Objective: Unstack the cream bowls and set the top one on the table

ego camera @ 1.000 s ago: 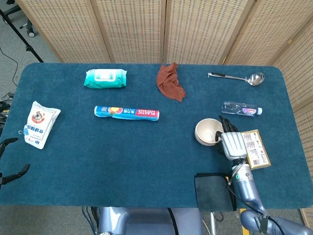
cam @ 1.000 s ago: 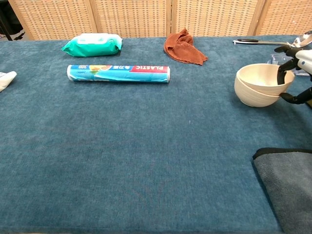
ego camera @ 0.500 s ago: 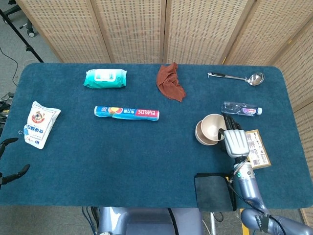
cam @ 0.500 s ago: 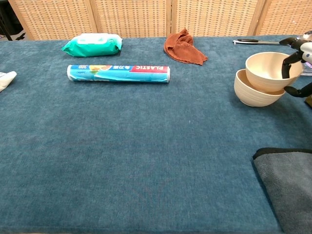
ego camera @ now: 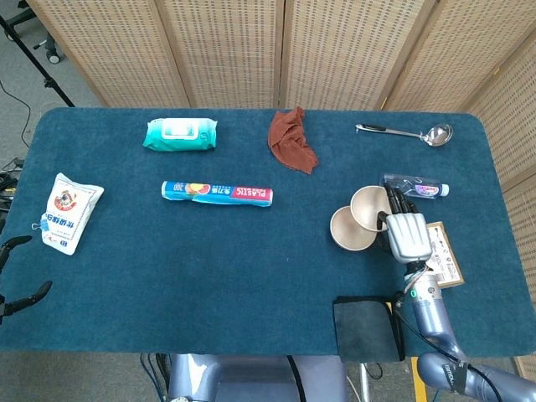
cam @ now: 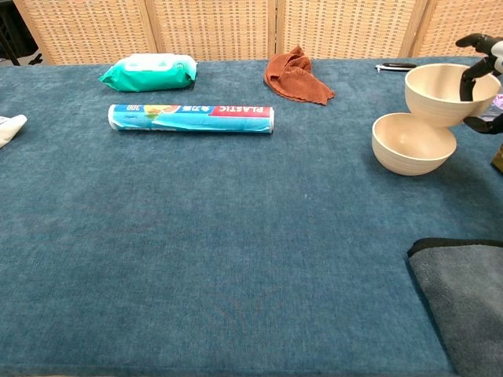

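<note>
Two smooth round cream bowls (cam: 414, 141), unstacked.

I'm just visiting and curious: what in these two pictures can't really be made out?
- Card, head view: print too small; robot hand covers its left side.
- Ladle, chest view: bowl end hidden behind the raised bowl.
- Left robot hand, head view: cut off at the left edge.

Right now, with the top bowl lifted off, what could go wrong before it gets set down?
1. The right hand holds the top bowl only at its rim, so it might tip or slip.
2. The water bottle and the lower bowl lie close by; setting it down here could knock either.
</note>
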